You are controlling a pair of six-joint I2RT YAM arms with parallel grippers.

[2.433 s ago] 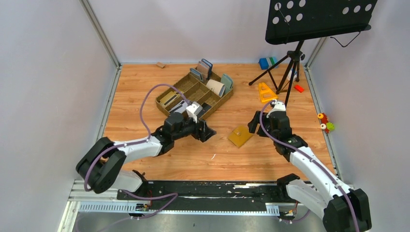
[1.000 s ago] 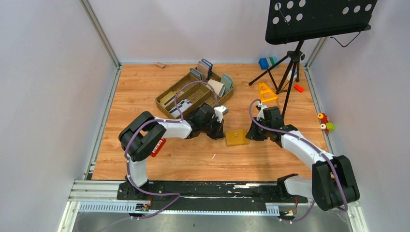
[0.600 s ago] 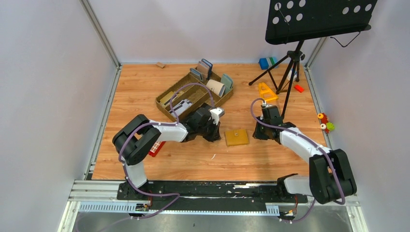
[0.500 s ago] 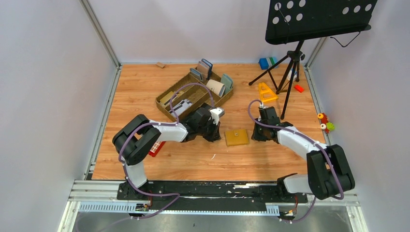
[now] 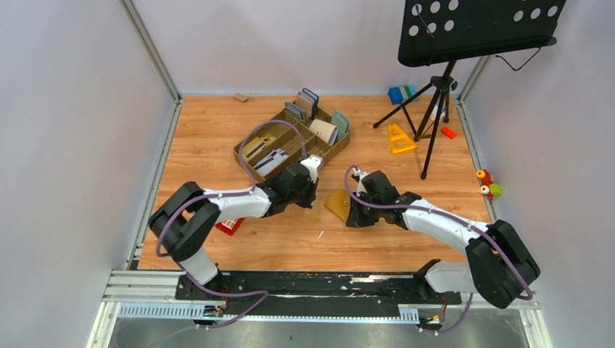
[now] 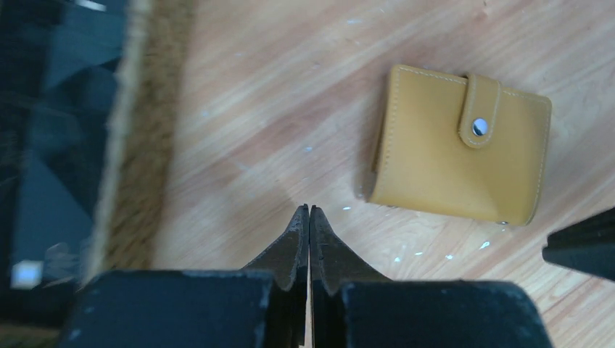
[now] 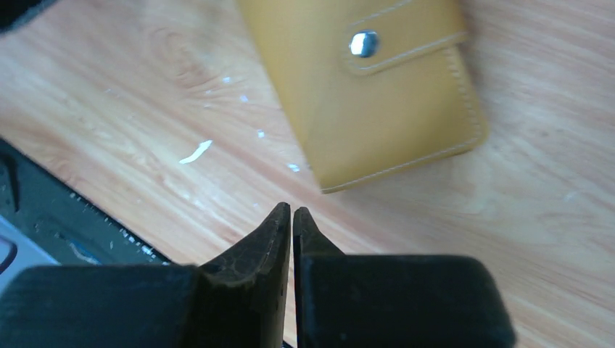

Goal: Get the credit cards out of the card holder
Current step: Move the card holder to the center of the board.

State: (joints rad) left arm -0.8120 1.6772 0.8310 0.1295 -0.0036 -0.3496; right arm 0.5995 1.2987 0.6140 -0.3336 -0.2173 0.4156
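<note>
Wallet check first: the card holder (image 5: 336, 204) lies flat on the worktop (image 5: 210, 145) between my two arms. It is closed, with its strap (image 6: 479, 109) folded over the top face and the snap stud (image 6: 479, 127) done up. No credit cards show in any view, so I take it they are shut inside. Left tool (image 6: 310, 212) has its fingers pressed together with nothing between them. Its tips are low over the wood, near the holder's stitched edge but not touching it, with the cardboard tray (image 5: 290, 141) off to its other side. Right tool (image 7: 291, 211) is likewise pressed together and empty, its tips just off the opposite edge and clear of the leather. So the step in hand, as I read it, is popping that snap, and neither tool can do it as it stands. My plan is to keep the left tool pressed together and set its tip down on the plain part of the cover, away from the strap, to pin the holder. Then I would spread the right tool, slide one finger under the strap's rounded free end, pinch it and peel it up and away from the stud. I'd pull along the strap, not sideways. The holder looks light and the wood slick, so I expect a weak pin to let the whole thing lift or skate off. I'd also avoid pressing on the stud itself, since that would only hold it shut.
</note>
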